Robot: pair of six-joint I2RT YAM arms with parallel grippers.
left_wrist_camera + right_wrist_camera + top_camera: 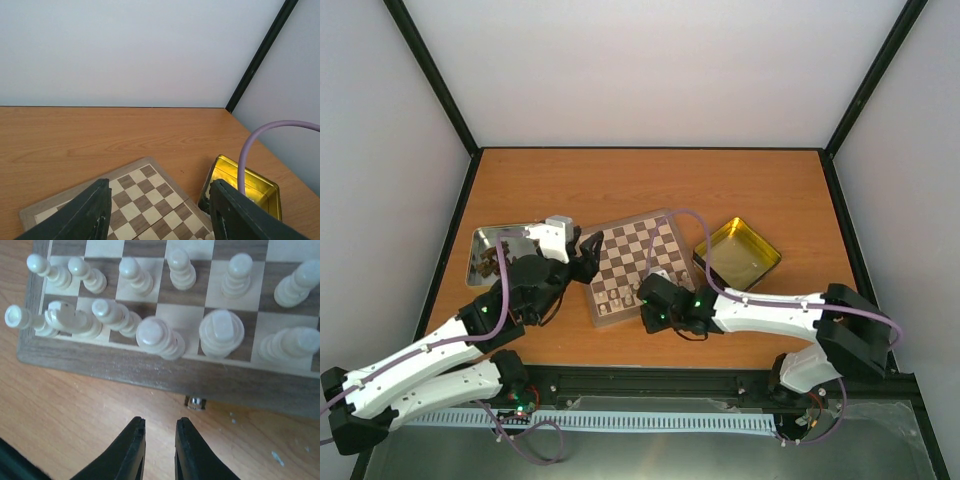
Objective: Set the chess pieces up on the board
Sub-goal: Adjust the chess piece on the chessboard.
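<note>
my right gripper (159, 440) is nearly clenched, empty, off the chessboard (150, 371); left gripper (159, 210) released. next i adjust white pieces carefully.

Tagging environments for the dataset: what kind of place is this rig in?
Probably a lab test cell, not a home. Plain white panels with black frame struts wall in a bare wooden tabletop, and two arms are bolted at its near edge. The only props are a chessboard, a gold tin and a metal tray.

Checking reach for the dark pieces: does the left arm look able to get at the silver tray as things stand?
Probably yes. The left gripper hovers at the board's left edge, jaws open and empty, with the silver tray just beside its arm and nothing visible between them.
</note>
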